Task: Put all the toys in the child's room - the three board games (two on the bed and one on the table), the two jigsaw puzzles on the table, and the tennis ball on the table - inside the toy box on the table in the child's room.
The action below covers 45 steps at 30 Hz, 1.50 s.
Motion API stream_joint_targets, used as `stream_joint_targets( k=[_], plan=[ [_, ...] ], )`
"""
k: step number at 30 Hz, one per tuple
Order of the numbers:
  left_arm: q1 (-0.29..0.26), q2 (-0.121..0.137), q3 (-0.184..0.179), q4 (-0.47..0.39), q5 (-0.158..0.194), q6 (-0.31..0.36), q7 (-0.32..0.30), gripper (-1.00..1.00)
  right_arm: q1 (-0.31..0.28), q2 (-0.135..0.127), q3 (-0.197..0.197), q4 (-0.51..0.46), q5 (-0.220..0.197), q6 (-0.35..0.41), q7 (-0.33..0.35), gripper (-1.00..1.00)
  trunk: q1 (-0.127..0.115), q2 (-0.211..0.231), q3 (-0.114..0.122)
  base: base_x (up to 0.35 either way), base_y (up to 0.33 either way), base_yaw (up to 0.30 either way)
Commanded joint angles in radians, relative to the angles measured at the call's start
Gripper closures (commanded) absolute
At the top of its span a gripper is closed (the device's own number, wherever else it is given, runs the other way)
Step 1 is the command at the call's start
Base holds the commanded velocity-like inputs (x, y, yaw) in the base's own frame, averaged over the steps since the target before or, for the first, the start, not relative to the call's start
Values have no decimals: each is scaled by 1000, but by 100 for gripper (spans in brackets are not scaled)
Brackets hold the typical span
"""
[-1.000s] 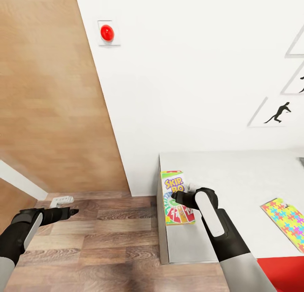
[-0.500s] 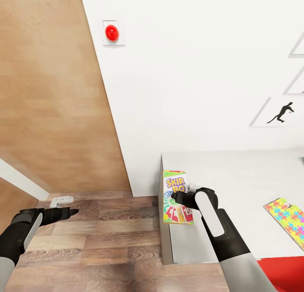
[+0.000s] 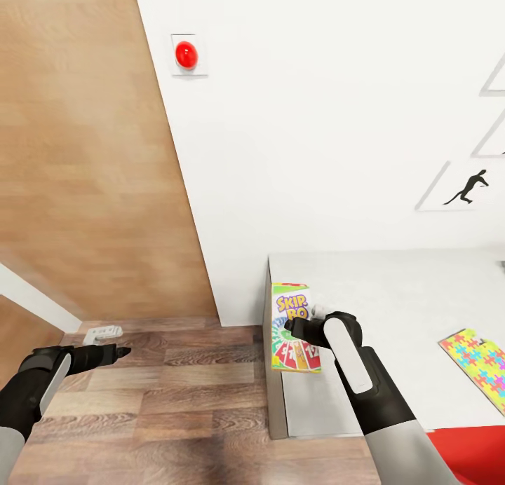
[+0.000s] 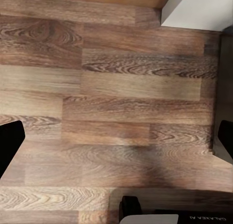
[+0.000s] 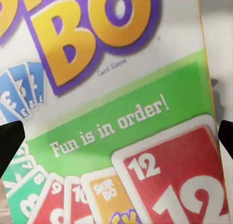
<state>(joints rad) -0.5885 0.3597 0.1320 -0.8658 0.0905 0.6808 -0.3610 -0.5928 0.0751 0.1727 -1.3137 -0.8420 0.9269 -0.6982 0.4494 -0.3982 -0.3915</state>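
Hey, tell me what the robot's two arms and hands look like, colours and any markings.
Both arms are light grey on the upper segment, then matte black at the forearm and wrist, each carrying a long white rounded panel. The left hand is black and tapers to slim dark fingers. The right hand is black too, chunkier at the wrist. The left wrist view shows white lettering on a black housing.
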Motion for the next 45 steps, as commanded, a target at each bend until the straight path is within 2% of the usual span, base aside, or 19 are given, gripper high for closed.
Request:
stream_joint_targets(
  k=[1, 45],
  plan=[
    [-1, 0, 1, -1, 9, 9, 1, -100, -1, 0, 1, -1, -9, 2, -10, -100, 1, -2, -2, 0, 0, 0],
    [-1, -1, 1, -1, 9, 8, 1, -100, -1, 0, 1, -2, -9, 2, -10, -100, 1, -2, -2, -5, 15, 0]
  ],
)
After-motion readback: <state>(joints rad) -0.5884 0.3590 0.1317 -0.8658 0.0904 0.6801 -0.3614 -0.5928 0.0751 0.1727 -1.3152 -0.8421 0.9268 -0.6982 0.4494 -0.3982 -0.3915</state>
